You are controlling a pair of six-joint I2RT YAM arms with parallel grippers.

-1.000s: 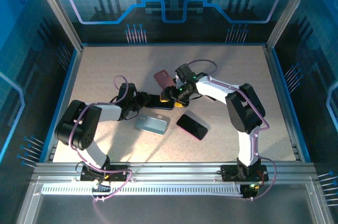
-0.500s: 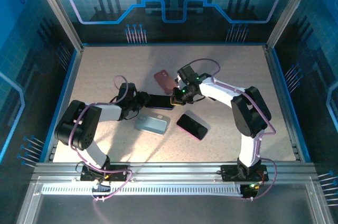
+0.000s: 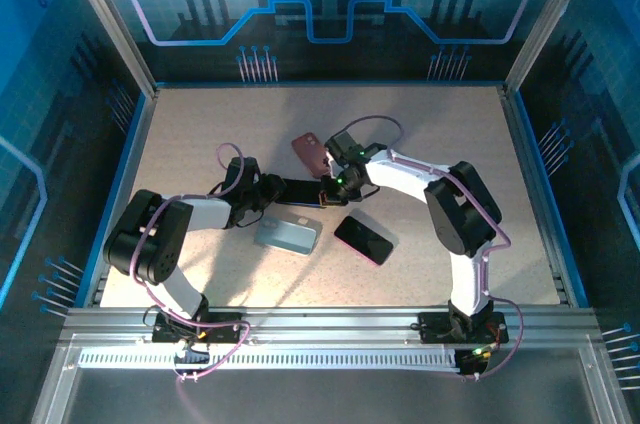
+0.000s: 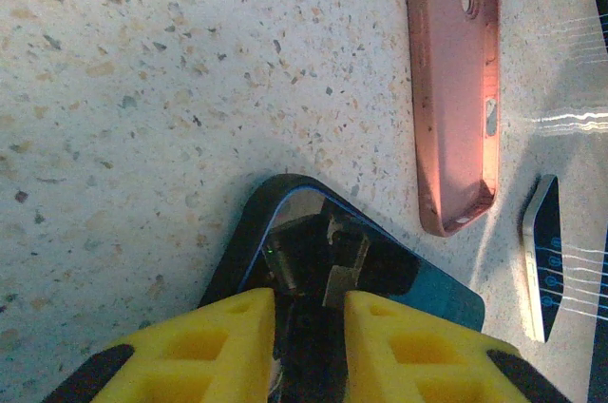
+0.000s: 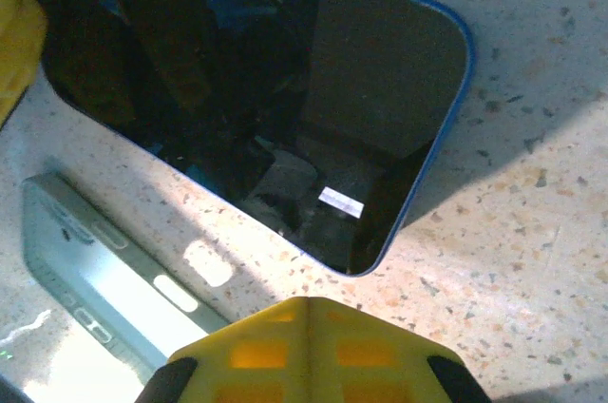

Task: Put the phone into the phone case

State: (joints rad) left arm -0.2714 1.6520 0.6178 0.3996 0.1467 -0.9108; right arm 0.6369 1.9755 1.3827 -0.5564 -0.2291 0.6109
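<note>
Top view: the left gripper (image 3: 273,190) pins the blue-rimmed phone (image 3: 300,191) flat on the surface (image 3: 200,134), likely steadying it, between the pink phone case (image 3: 311,152) and the pale phone case (image 3: 288,235). The right gripper (image 3: 328,192) meets its far end.
Left wrist: the fingers (image 4: 233,332) rest over the phone's end.
Right wrist: the fingers (image 5: 256,355) are pressed together, empty, beside its glossy black screen.

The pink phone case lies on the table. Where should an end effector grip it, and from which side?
Probably across its two long edges near the middle, coming straight down from above. The pink phone case lies flat on the table, so only its narrow width should fit inside an open end effector, and bare table shows along both long edges.
</note>
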